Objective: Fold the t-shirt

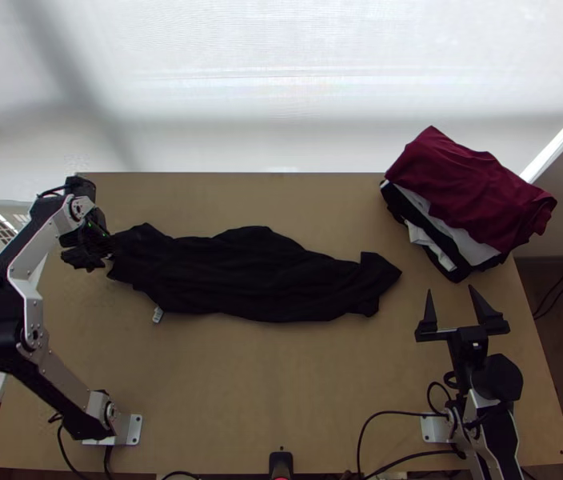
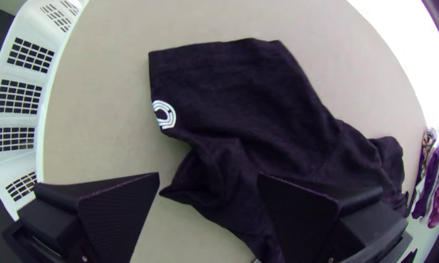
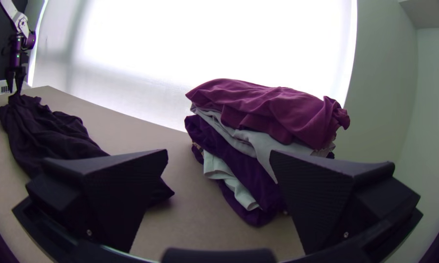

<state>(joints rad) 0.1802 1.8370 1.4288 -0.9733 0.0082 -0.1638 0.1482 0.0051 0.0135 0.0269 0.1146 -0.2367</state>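
The left end effector (image 1: 97, 250), its black fingers apart, was at the left end of the black fabric t-shirt (image 1: 241, 276), which lay loosely bunched in a long strip across the light wooden worktop (image 1: 281, 384). A small white tag (image 1: 157, 314) poked out along its near edge. The right end effector (image 1: 451, 293) had its fingers apart too, beyond the shirt's right end, with a stacked pile of burgundy, grey, black and white clothes (image 1: 473, 188) just ahead. A white slotted plastic basket (image 1: 1, 210) stood at the left edge, beneath the left arm.
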